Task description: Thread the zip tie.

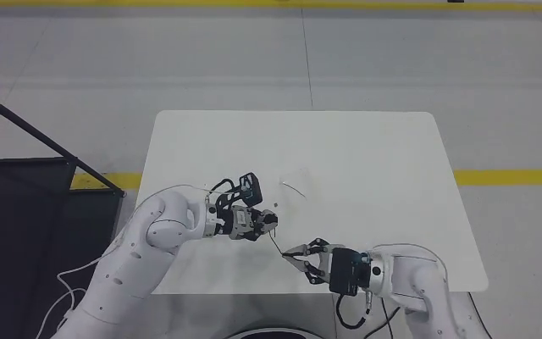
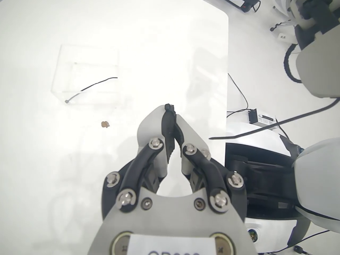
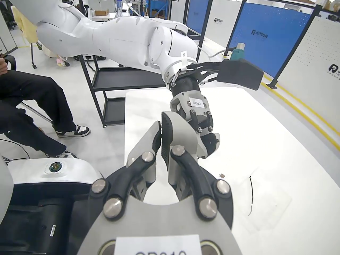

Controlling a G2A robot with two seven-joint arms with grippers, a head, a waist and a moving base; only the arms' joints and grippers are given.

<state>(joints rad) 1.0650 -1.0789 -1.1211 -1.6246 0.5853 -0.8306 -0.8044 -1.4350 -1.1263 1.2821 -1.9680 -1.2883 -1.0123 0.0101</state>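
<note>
Zip tie (image 1: pixel 276 243) looks light, thin and springy, jutting from my right gripper (image 3: pixel 160 131), clamped shut on it, toward my left gripper (image 2: pixel 172 123), also pinched shut, so I'd hold near its tail.

Your worktop (image 1: pixel 381 169) is plain white. The zip tie (image 2: pixel 91 84) lying on it is black, the crumb (image 2: pixel 105 124) near it brown, the floor stripe (image 1: pixel 500 177) at three o'clock yellow.

Top view looks down, wrist views close, sharing table (image 1: pixel 356 169)
</note>
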